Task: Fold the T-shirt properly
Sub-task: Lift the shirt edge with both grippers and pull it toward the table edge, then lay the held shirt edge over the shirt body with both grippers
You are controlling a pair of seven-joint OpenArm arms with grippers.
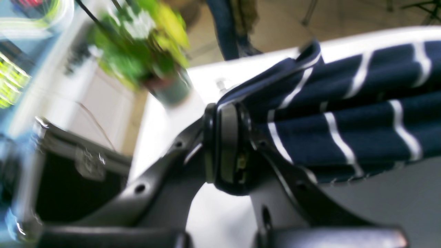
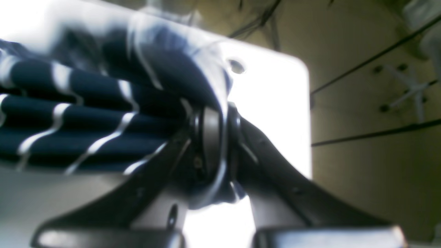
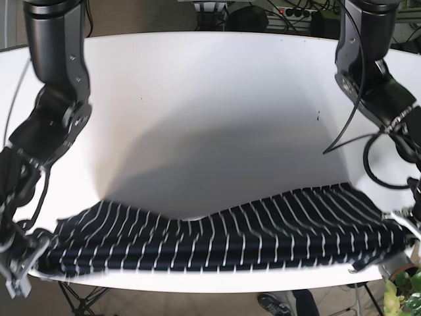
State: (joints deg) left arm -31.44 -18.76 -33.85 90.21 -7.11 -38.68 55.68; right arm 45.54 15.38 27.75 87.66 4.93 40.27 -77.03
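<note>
Two grippers hold one striped shirt (image 3: 223,234) stretched above the table (image 3: 210,99). At the left of the base view you see the right gripper (image 3: 26,253), jaws pressed together on a bunched corner of cloth; its wrist view confirms fabric pinched between the pads (image 2: 210,137). The shirt sags in the middle and hangs in the air above the table. At the right of the base view the left gripper (image 3: 402,227) is likewise clamped on the opposite corner, the cloth gathered into pleats at the pads (image 1: 229,143).

Risks, as judged from here: both grips sit on small bunches at the very edge of the cloth, so uneven pulling could slip a corner free, and the shirt, held in the air, could then drop to the table. Slack in the middle may also let the fabric crease or double on itself, giving a crooked fold.

The table is white, smooth and matte, with rounded corners and little on it. Beyond its far edge you see cables and dark equipment; a green plant (image 3: 402,289) stands at the near right corner.
</note>
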